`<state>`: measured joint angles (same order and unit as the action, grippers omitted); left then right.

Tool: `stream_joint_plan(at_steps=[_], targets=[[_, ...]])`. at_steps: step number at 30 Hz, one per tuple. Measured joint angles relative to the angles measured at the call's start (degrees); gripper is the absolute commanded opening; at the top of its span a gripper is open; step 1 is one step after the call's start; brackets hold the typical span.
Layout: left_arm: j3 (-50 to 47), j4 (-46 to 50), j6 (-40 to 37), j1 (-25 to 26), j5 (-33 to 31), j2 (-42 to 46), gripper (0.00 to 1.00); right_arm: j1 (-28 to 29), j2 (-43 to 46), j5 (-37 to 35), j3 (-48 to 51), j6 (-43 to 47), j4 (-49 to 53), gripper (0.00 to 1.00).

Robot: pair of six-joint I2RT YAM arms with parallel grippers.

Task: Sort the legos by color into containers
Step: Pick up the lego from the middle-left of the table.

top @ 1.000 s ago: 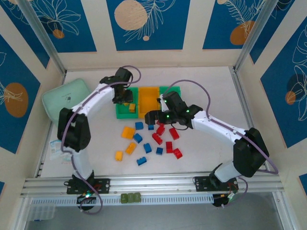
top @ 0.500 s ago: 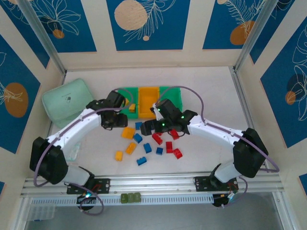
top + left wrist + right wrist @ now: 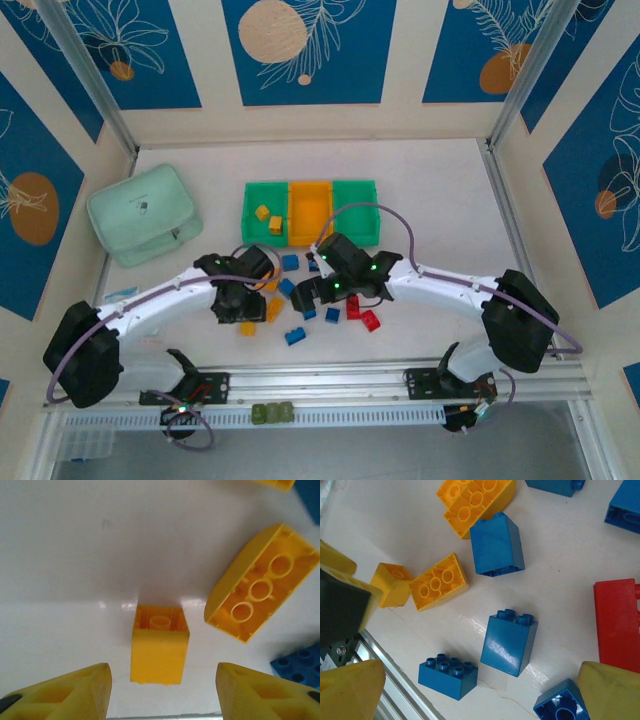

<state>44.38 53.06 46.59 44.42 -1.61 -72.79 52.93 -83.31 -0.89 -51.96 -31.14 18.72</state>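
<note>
From above, two yellow legos (image 3: 268,218) sit in the left green bin (image 3: 250,232). The left wrist view shows the left tool (image 3: 161,680) released around a small yellow brick (image 3: 160,650), hollow underside showing. A long brick (image 3: 260,600) lies diagonally beside it. The right tool (image 3: 482,690) gapes over blue bricks (image 3: 509,642).
</note>
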Motion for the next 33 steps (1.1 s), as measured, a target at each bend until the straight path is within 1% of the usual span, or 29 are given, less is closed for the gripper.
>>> stream_joint_plan(at_steps=[3,5,11,18,25,29,33], targets=[[-1.5,-0.7,1.0,0.6,0.6,0.0,0.57,0.0,0.0,-0.2,0.0,0.0,-0.3,0.99],[-2.2,-1.7,1.5,0.7,0.8,-0.1,0.55,0.0,0.0,-0.2,0.0,0.0,-0.3,0.99],[-4.9,-5.8,2.8,0.8,1.8,-2.3,0.46,0.0,0.0,-0.7,0.0,0.0,-0.2,0.99],[-5.7,-7.7,3.1,0.9,1.6,-2.9,0.35,0.0,0.0,-1.3,0.0,0.0,-0.2,0.99],[-5.7,-7.4,3.1,0.9,0.9,-2.4,0.31,0.0,0.0,-1.7,-0.3,0.1,-0.1,0.99],[-4.2,-4.7,3.0,0.9,-1.5,-0.7,0.30,-0.5,0.0,-1.7,-1.9,0.3,0.0,0.99],[-0.1,-2.0,2.2,0.0,-4.1,2.6,0.28,-1.8,0.2,-1.4,-3.9,1.0,0.1,0.99]])
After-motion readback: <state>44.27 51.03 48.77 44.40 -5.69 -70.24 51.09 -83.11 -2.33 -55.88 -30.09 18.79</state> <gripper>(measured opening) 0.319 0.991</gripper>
